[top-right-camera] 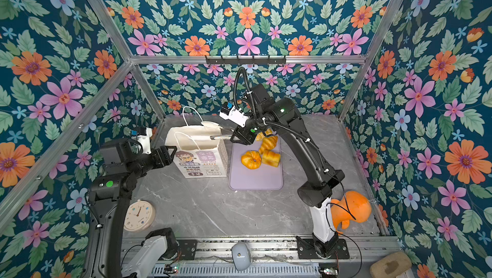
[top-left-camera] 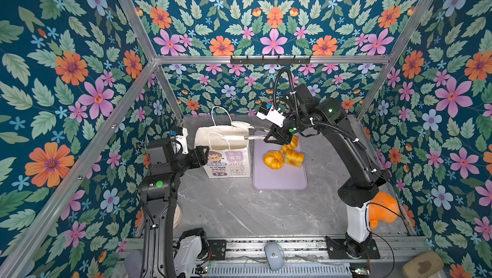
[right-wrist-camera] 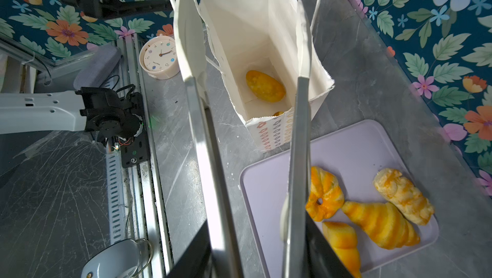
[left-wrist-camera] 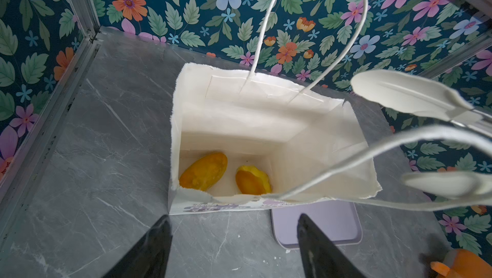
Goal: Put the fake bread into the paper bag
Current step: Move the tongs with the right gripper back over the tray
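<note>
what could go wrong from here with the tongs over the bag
1. The tongs, held by the right gripper, sit among the cord handles; pulling back could snag one and tip the paper bag.
2. The left gripper is open, not gripping it, so the bag may slide.
3. The four breads on the tray lie bunched; grabbing one may push another off.

"KEEP SMILE" printed on paper bag [top-left-camera: 229, 162] front.
</note>
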Controlling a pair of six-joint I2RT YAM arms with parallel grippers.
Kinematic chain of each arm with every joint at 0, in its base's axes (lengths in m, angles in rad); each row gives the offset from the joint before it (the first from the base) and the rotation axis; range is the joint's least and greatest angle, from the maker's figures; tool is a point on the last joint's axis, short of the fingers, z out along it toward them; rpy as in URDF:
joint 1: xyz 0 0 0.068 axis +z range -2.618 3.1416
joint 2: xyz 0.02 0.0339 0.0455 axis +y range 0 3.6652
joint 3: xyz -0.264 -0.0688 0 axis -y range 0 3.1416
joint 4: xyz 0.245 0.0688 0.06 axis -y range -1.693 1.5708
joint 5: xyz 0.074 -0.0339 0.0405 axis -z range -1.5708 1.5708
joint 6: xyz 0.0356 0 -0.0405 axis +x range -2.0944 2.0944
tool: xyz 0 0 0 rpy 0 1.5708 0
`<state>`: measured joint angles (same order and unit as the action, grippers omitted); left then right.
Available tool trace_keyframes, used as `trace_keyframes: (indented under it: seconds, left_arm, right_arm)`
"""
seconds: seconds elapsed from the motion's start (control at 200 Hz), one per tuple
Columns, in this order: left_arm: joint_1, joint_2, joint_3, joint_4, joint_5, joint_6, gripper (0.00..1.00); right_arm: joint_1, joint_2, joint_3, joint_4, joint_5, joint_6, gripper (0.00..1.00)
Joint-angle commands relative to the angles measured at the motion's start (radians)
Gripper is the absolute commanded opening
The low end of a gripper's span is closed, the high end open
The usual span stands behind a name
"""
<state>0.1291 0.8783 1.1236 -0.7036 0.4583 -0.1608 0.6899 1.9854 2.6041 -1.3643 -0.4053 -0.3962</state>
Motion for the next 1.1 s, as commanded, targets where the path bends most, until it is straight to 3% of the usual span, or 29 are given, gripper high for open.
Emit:
trace_keyframes:
  seconds: [0.0, 0.35, 0.7, 1.095]
  left_arm:
    - [0.0, 0.0, 0.0, 0.02, -0.001, -0.002, 0.75]
    - [0.0, 0.002, -0.006, 0.027, -0.001, 0.0, 0.75]
    - [0.0, 0.005, -0.014, 0.039, 0.01, 0.006, 0.75]
    - [0.0, 0.017, -0.036, 0.079, 0.042, 0.007, 0.75]
  right_arm:
    - [0.0, -0.046, -0.019, 0.029, -0.027, 0.018, 0.45]
    - [0.0, -0.275, -0.263, 0.128, -0.001, 0.056, 0.45]
    - [-0.009, -0.497, -0.593, 0.166, 0.171, 0.094, 0.44]
    - [-0.029, -0.475, -0.851, 0.124, 0.416, 0.124, 0.41]
